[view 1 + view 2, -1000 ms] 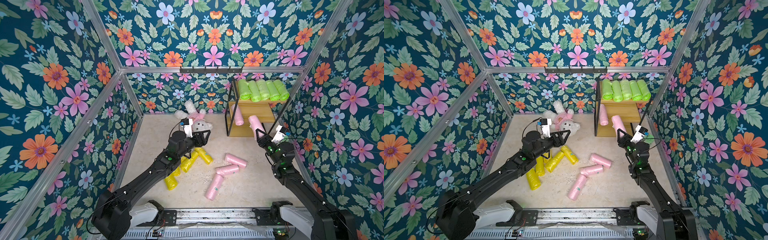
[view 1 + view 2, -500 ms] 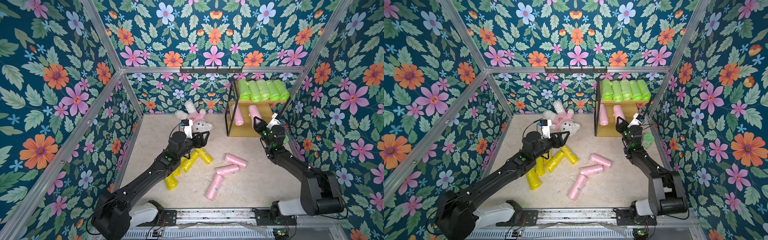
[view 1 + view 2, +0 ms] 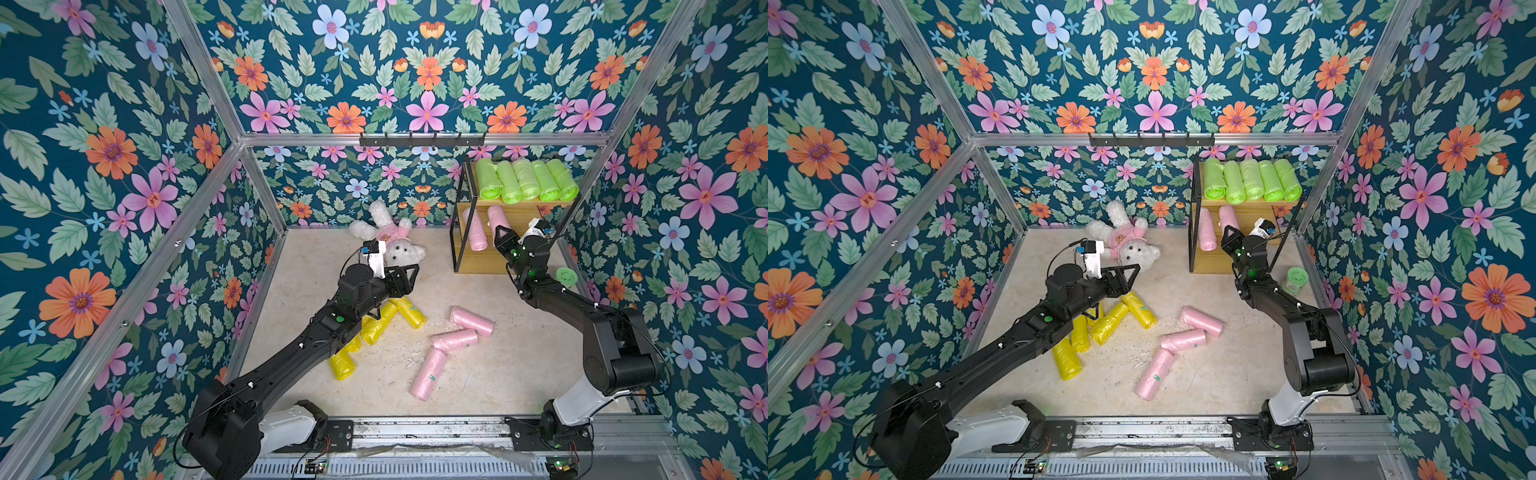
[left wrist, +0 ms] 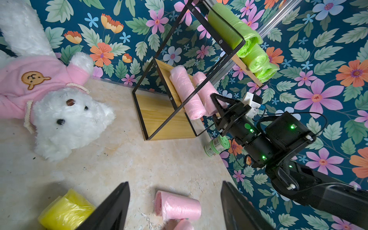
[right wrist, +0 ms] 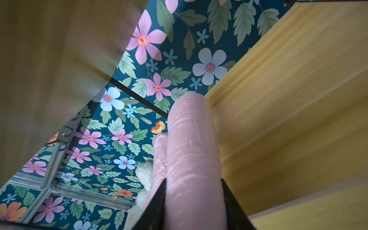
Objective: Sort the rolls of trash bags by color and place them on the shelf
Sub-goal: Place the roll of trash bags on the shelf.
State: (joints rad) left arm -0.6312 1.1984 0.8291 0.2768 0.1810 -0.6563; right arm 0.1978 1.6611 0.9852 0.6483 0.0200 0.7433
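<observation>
While left jaws apart, right jaws tight on one pink roll (image 5: 191,151) (five greens (image 3: 525,182)).

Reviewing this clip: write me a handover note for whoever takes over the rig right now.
Right gripper: shut on a pink roll, at the middle tier of the shelf, beside one placed pink roll.
Left gripper: open, empty, above the yellow rolls.
Done: five green rolls on the top tier.
Left: release this roll; then three pink rolls and the yellow ones, all on the floor.
</observation>
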